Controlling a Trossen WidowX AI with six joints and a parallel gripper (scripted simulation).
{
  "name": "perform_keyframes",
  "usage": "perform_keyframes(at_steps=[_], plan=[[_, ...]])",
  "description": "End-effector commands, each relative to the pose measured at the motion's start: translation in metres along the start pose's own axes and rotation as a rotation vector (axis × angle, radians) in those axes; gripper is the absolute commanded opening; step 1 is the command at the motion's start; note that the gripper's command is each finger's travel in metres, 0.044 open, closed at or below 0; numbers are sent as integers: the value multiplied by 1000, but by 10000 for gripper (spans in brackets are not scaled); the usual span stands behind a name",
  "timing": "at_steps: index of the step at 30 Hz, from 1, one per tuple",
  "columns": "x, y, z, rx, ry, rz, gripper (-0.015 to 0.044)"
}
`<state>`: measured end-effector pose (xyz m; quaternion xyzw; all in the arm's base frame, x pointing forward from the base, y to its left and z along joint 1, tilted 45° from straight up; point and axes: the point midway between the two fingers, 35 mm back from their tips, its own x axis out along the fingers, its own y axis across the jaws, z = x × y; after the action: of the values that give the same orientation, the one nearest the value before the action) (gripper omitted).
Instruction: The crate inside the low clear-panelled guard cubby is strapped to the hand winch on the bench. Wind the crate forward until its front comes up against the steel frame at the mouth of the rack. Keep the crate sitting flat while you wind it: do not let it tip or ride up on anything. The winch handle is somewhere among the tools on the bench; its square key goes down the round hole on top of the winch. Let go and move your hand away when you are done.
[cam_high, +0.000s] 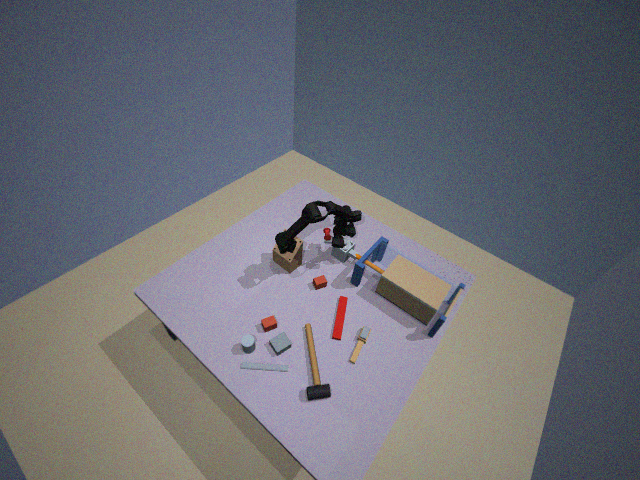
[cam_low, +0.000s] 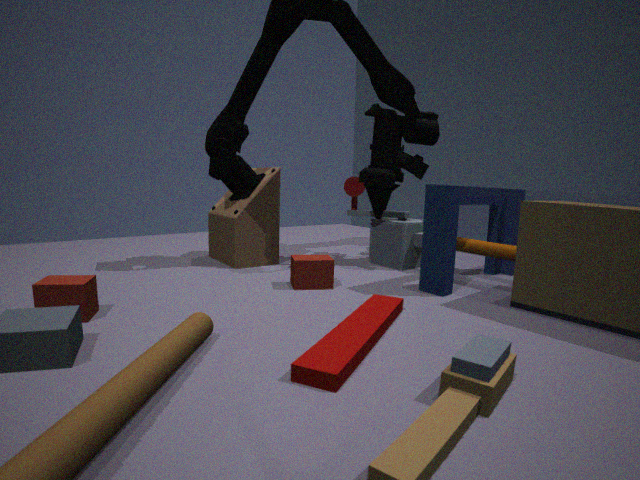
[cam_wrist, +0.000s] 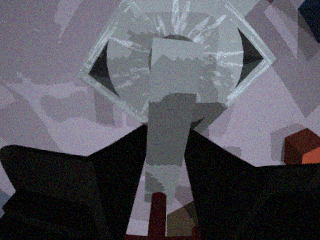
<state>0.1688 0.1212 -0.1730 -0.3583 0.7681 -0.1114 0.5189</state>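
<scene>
My gripper (cam_high: 338, 243) (cam_low: 379, 217) (cam_wrist: 166, 132) points down, shut on the flat grey arm of the winch handle (cam_low: 395, 213) (cam_wrist: 172, 127). Its red knob (cam_high: 327, 233) (cam_low: 354, 186) stands up at the outer end. The handle's other end is over the top of the pale grey winch (cam_high: 341, 253) (cam_low: 387, 245) (cam_wrist: 227, 55); how deep the key sits is hidden. An orange strap (cam_high: 370, 264) (cam_low: 485, 248) runs through the near blue frame (cam_high: 357, 273) (cam_low: 436, 242) to the tan crate (cam_high: 413, 284) (cam_low: 578, 258). The crate sits flat, its front short of that frame.
A red block (cam_high: 320, 282) (cam_low: 311, 272) (cam_wrist: 300, 142) lies near the winch. A red bar (cam_high: 339, 317) (cam_low: 346, 343), a brush-like tool (cam_high: 357, 348) (cam_low: 429, 434), a mallet (cam_high: 312, 356) (cam_low: 118, 397) and another blue frame (cam_high: 437, 327) stand farther off.
</scene>
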Motion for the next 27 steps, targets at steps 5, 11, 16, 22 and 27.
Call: perform_keyframes(at_steps=[5,11,16,22,27], plan=[[4,1,0,19,-2,-1,0],[4,3,0,62,-4,2,0],[4,3,0,62,-4,2,0],[4,-1,0,-5,-1,-2,0],[4,-1,0,-6,-1,-3,0]])
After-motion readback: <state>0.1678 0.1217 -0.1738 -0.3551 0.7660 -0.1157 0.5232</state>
